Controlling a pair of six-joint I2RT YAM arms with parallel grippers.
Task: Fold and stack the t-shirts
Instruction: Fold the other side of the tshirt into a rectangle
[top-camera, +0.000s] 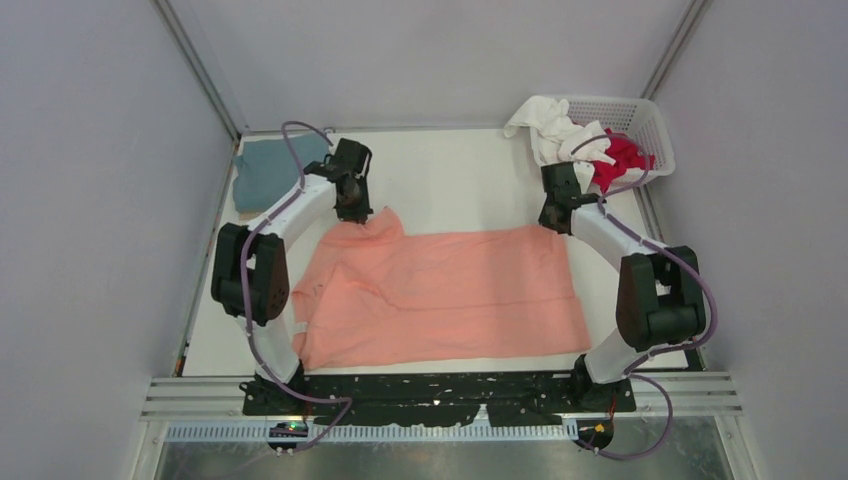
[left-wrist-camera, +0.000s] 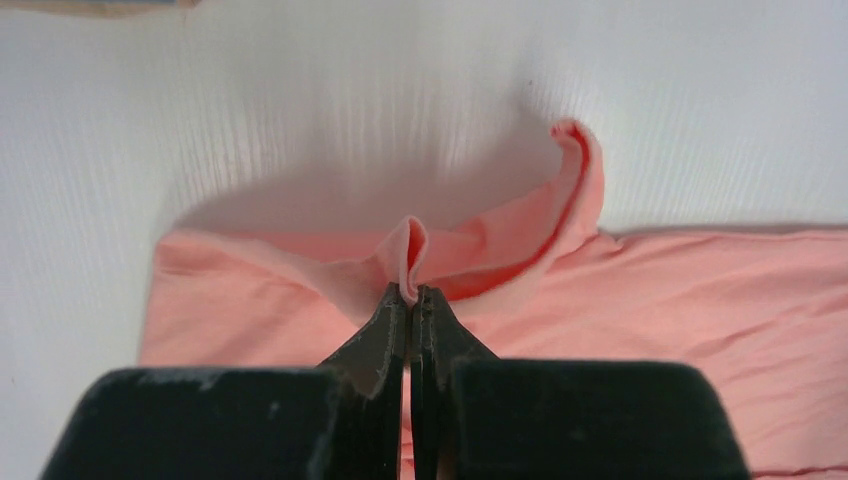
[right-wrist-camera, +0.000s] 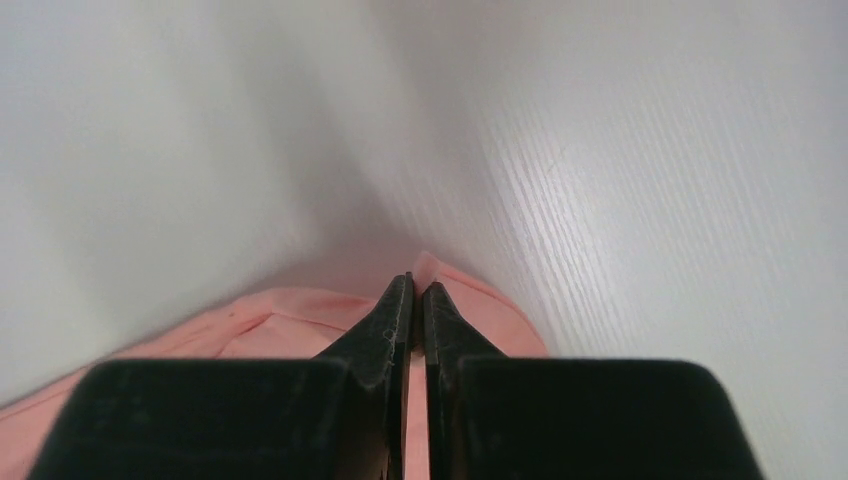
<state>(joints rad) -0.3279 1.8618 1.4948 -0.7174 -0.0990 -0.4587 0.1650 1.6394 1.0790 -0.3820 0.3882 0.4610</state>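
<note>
The left tool (left-wrist-camera: 410, 292) clamped on a far-edge pleat and the right tool (right-wrist-camera: 415, 285) on a corner, the pink shirt (top-camera: 450, 290) lies on the counter (top-camera: 450, 180) with its far edge lifted, seemingly gripped for folding.

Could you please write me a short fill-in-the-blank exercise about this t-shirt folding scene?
The spread-out t-shirt is ____ in colour. The left gripper and the right gripper are each ____ on its far edge. The teal-blue t-shirt lies at the far ____ of the top view. The white basket stands at the far ____.
Missing words: pink; shut; left; right.
</note>
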